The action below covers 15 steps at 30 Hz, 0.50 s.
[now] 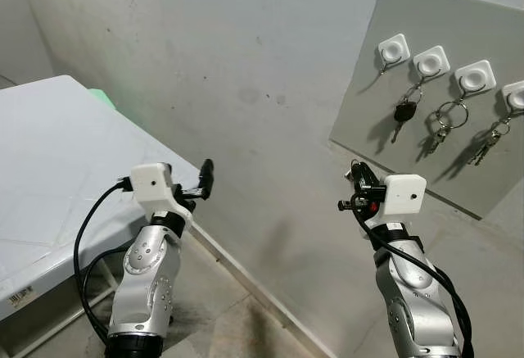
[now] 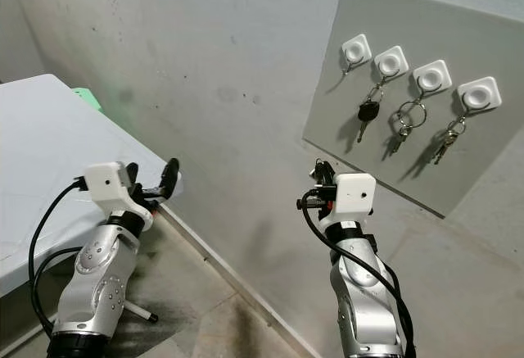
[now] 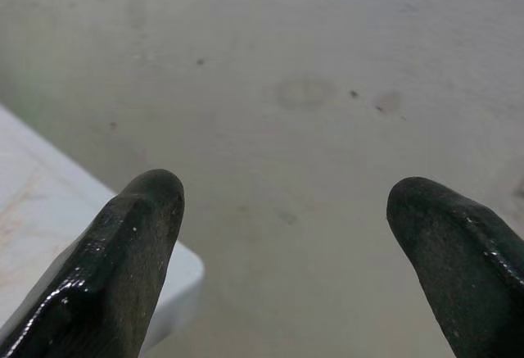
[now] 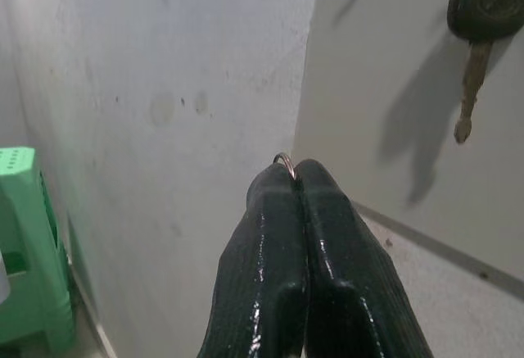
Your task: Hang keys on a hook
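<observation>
At the far left of your head views lies the white tabletop (image 1: 49, 169), with a bit of a green stool (image 1: 102, 96) showing past its far corner. Your left hand (image 1: 202, 183) sits in the lower left of the frame, just off the tabletop's near corner and raised toward the bare grey wall (image 1: 246, 88). Its two black fingers (image 3: 131, 251) stand well apart in the left wrist view, with nothing between them.

Moving to the lower right of centre, your right hand (image 2: 318, 179) is lifted in front of the wall, below and to the left of the grey board (image 2: 458, 38). In the right wrist view its fingertips (image 4: 282, 190) are pressed together, and a thin metal key ring (image 4: 284, 160) peeks out at their very tip; you cannot see what hangs from it.

In the upper right, the board carries four white square hooks in a row. The leftmost hook (image 1: 394, 49) is bare. The second hook (image 1: 431, 64) holds a black-headed key (image 1: 403, 115), the third hook (image 1: 475, 78) a large ring with keys (image 1: 446, 122), and the fourth hook (image 2: 479, 94) another key bunch (image 2: 448, 140). The right hand is near the board's lower left corner, apart from every hook.
</observation>
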### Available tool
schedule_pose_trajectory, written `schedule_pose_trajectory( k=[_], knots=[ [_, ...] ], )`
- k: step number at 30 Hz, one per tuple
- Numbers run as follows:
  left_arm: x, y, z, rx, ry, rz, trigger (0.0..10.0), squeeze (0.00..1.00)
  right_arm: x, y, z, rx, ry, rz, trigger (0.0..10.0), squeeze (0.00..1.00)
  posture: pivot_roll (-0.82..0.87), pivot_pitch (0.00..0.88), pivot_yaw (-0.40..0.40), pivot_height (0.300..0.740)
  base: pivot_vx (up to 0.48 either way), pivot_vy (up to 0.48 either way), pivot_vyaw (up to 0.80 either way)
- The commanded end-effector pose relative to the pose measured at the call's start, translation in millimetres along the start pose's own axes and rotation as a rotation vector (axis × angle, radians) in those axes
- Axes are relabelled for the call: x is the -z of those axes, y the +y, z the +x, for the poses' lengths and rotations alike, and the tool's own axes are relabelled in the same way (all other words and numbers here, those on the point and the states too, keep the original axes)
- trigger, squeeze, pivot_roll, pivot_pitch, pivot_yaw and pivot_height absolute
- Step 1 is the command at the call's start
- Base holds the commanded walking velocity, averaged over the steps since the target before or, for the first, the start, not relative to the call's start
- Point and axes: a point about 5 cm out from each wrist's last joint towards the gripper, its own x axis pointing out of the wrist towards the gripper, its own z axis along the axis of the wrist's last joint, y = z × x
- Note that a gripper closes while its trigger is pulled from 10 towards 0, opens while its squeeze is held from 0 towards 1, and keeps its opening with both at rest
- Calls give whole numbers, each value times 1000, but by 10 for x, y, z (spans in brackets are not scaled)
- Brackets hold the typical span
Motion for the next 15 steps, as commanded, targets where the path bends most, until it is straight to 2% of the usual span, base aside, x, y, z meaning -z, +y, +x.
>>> schedule_pose_trajectory(
  k=[1,8,15],
  knots=[
    [-32,-130,17,76,-2,27,10000,0,-135,-19,62,2,-71,-7,10000,0,29,0,-65,740,0,0,0],
    [-52,-450,36,271,4,78,10000,0,-308,-81,228,3,-152,-21,10000,0,29,0,-59,740,0,0,0],
    [-115,-594,90,367,-1,89,10000,0,-456,-66,417,-24,-210,-32,10000,0,15,0,-42,740,0,0,0]
  ],
)
